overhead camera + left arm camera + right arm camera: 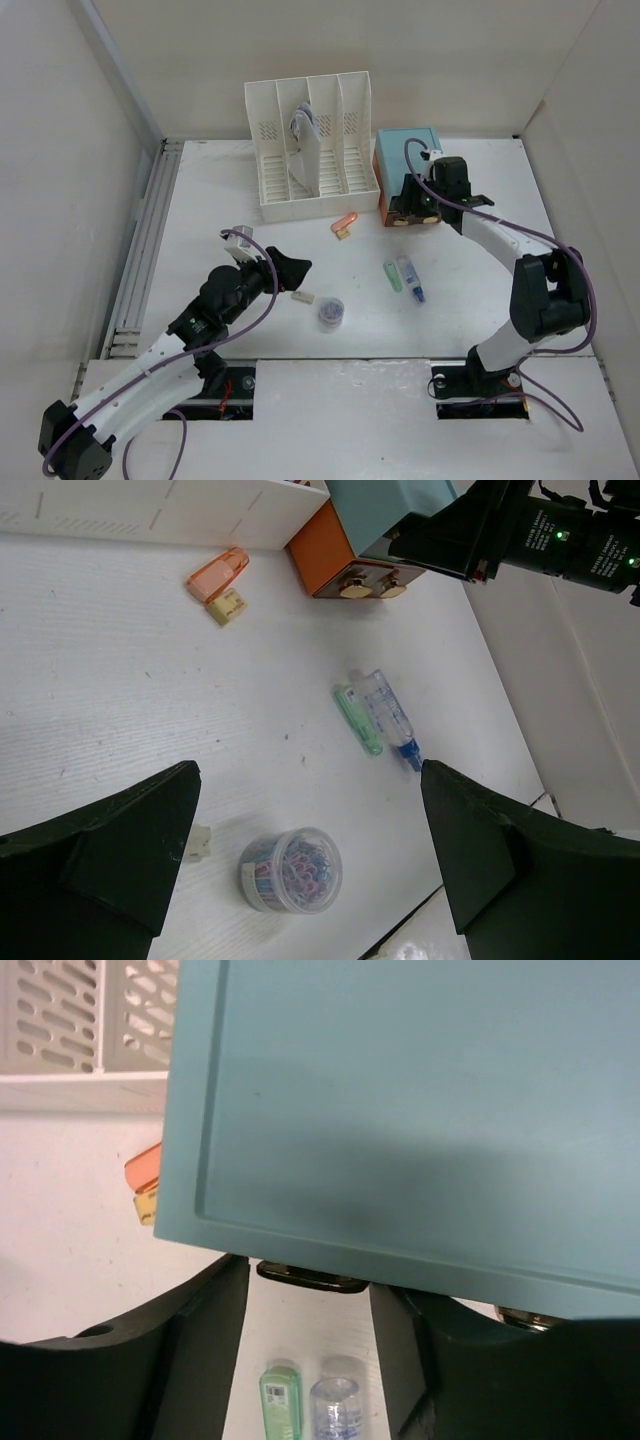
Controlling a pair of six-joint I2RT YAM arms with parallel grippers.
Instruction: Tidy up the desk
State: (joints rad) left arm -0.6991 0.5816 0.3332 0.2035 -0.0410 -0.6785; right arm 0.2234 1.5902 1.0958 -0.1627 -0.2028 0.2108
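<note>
**Top view:** the desk (230, 210) is the big white tabletop filling most of the shot, with grey rails down its left edge. At the far side stands a white slotted file rack (310, 145), with a teal-topped drawer box (408, 160) just to its right. The right gripper (420, 205) is up against the near front of that box. The left gripper (288, 268) hangs over the near-left part of the desk. A small white block (302, 297) and a clear jar of paper clips (330, 313) lie just near of it. An orange cap-like thing (345, 220) and a little tan piece (343, 233) sit near the rack. A green tube (392, 276) and a clear bottle with a blue tip (409, 277) lie side by side in the middle.

**Left wrist:** the left gripper (308, 775) has its fingers (120, 850) spread wide, with nothing held between them. The jar (291, 869) is just below that gap, and the green tube (358, 718) and bottle (388, 715) are farther out.

**Right wrist:** the box's teal top (400, 1110) fills the frame. The right gripper (310, 1290) has its fingers (190, 1350) partly apart on either side of a dark pull (310, 1275). Whether they pinch it, can't tell. White desk (60, 1210) shows at the left.
</note>
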